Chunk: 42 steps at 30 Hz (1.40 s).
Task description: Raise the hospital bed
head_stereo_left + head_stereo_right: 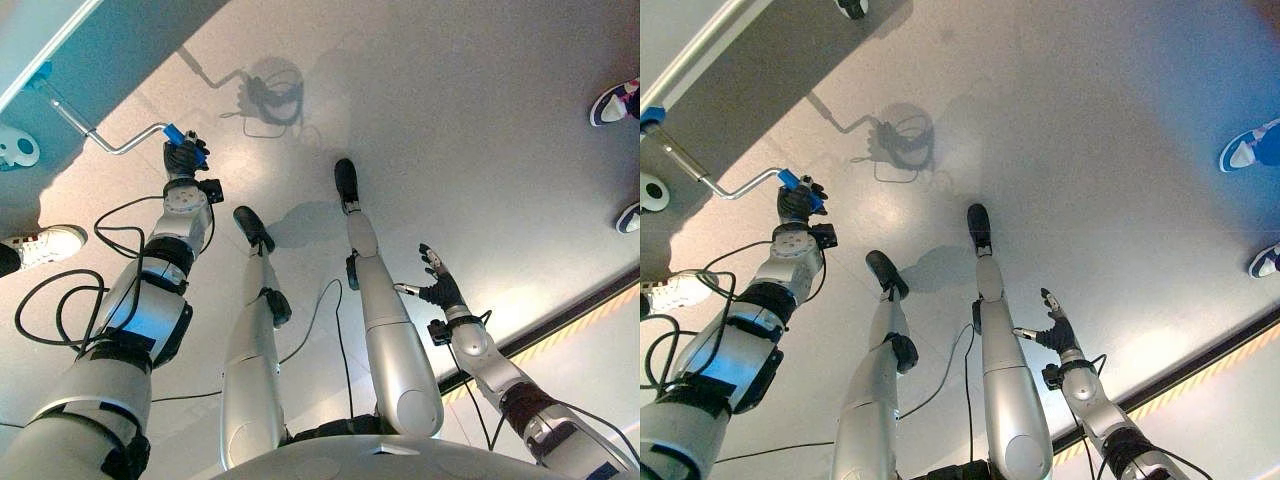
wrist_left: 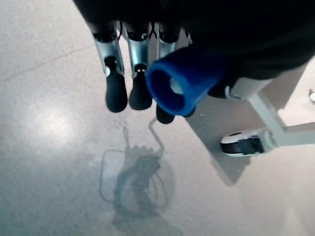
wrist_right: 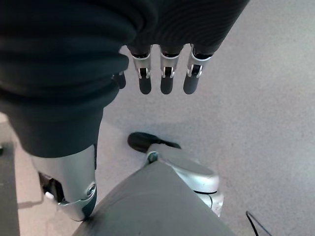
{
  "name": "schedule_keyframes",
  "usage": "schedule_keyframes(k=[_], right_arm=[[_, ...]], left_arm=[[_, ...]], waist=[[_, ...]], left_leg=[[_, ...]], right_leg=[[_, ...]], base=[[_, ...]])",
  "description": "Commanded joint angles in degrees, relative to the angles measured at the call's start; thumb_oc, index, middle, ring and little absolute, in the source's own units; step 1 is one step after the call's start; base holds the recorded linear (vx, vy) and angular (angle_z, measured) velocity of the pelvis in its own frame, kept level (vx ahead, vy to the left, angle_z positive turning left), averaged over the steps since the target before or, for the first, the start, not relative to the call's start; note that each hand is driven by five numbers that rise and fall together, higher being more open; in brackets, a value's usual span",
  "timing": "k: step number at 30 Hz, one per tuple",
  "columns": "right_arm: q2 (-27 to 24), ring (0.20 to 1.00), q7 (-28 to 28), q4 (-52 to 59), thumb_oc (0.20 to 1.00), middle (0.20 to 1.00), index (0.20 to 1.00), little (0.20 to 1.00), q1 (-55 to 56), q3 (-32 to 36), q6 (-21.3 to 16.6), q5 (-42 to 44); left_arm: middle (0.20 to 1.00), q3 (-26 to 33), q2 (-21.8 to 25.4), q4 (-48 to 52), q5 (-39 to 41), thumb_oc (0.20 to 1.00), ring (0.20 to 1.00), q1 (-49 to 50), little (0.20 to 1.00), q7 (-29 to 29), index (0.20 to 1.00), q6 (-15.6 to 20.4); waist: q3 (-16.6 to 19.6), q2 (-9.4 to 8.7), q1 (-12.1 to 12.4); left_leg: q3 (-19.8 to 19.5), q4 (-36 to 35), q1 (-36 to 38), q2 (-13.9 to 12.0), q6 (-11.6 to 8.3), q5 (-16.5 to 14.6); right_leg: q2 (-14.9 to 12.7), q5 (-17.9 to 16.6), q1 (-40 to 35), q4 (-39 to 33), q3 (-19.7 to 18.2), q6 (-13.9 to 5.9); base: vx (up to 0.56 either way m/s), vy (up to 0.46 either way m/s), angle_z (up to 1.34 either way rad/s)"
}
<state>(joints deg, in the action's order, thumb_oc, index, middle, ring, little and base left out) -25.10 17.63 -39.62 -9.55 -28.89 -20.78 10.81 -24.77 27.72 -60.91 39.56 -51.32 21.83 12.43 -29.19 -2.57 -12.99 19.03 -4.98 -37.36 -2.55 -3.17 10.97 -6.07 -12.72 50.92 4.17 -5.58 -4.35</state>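
A silver bent crank [image 1: 110,140] sticks out from the foot of the hospital bed [image 1: 60,40] at the upper left, ending in a blue grip [image 1: 186,141]. My left hand [image 1: 183,158] is shut on that blue grip [image 2: 182,83], with its fingers [image 2: 117,88] curled round it. Low at the right my right hand [image 1: 437,278] hangs over bare floor with straight fingers [image 3: 166,78], open and holding nothing.
A bed castor [image 1: 15,147] stands at the far left, and another castor [image 2: 243,142] sits under a white bed-frame leg [image 2: 268,115]. A person's white shoe [image 1: 40,245] is at the left, two more shoes [image 1: 612,103] at the right. A yellow-striped floor strip [image 1: 560,330] runs at the lower right.
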Motion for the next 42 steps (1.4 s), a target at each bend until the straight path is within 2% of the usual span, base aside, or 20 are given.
schedule_keyframes(k=[1,7,10,18,33,42], right_arm=[[-3.44,1.000,0.02,0.65,1.000,1.000,1.000,1.000,4.53,-0.30,0.76,-0.45],[-2.88,1.000,0.39,-0.68,1.000,1.000,1.000,1.000,4.57,0.69,1.36,-0.81],[-2.48,1.000,0.75,-1.07,1.000,1.000,1.000,1.000,4.68,1.95,2.04,-0.98],[-1.72,1.000,1.02,-3.72,1.000,1.000,1.000,1.000,4.24,4.01,3.17,-1.39],[-1.92,1.000,1.16,-4.02,1.000,1.000,1.000,1.000,5.45,6.18,3.81,-1.83],[-1.92,1.000,1.11,-4.87,1.000,1.000,1.000,1.000,5.91,6.53,3.85,-1.91]], left_arm=[[0.200,-4.82,-8.15,12.14,-5.21,0.200,0.200,-10.41,0.200,-4.28,0.200,8.40],[0.200,-4.19,-6.90,19.61,-3.31,0.200,0.200,-5.85,0.200,-4.43,0.200,9.60],[0.200,-2.88,-4.37,26.04,-2.04,0.200,0.200,-1.58,0.200,-4.56,0.200,10.44],[0.200,0.40,0.26,34.86,-1.04,0.200,0.200,5.93,0.200,-4.85,0.200,11.20],[0.200,7.49,8.15,42.13,1.82,0.200,0.200,16.73,0.200,-5.03,0.200,12.46],[0.200,11.20,10.86,39.11,1.97,0.200,0.200,20.43,0.200,-4.33,0.200,11.91]], waist=[[-0.60,4.52,-2.23],[-0.60,5.46,-1.08],[-0.60,5.97,0.13],[-0.60,6.37,2.62],[-0.60,5.00,6.79],[-0.60,4.09,8.31]], left_leg=[[-2.02,2.70,3.79,-2.45,-2.12,-0.76],[-3.12,2.74,4.99,-1.71,-1.79,-0.87],[-4.25,2.67,6.14,-1.18,-1.59,-0.87],[-6.38,2.65,7.87,-0.34,-1.15,-1.01],[-10.23,2.67,7.31,0.96,-0.62,-0.92],[-11.45,3.49,5.95,1.52,-0.33,-1.28]], right_leg=[[1.49,2.55,-1.74,4.40,1.77,-3.91],[0.65,2.53,-3.90,4.00,2.77,-3.96],[-0.18,2.61,-5.84,3.88,3.68,-3.87],[-1.94,2.95,-9.42,3.52,5.73,-4.12],[-4.90,3.97,-12.81,3.16,9.88,-4.70],[-6.06,4.41,-13.66,3.03,11.59,-4.96]], base=[[0.01,-0.018,0.06],[0.00,-0.006,0.07],[-0.01,0.017,0.10],[-0.01,0.031,0.16],[0.01,0.029,0.14],[0.01,0.029,0.10]])
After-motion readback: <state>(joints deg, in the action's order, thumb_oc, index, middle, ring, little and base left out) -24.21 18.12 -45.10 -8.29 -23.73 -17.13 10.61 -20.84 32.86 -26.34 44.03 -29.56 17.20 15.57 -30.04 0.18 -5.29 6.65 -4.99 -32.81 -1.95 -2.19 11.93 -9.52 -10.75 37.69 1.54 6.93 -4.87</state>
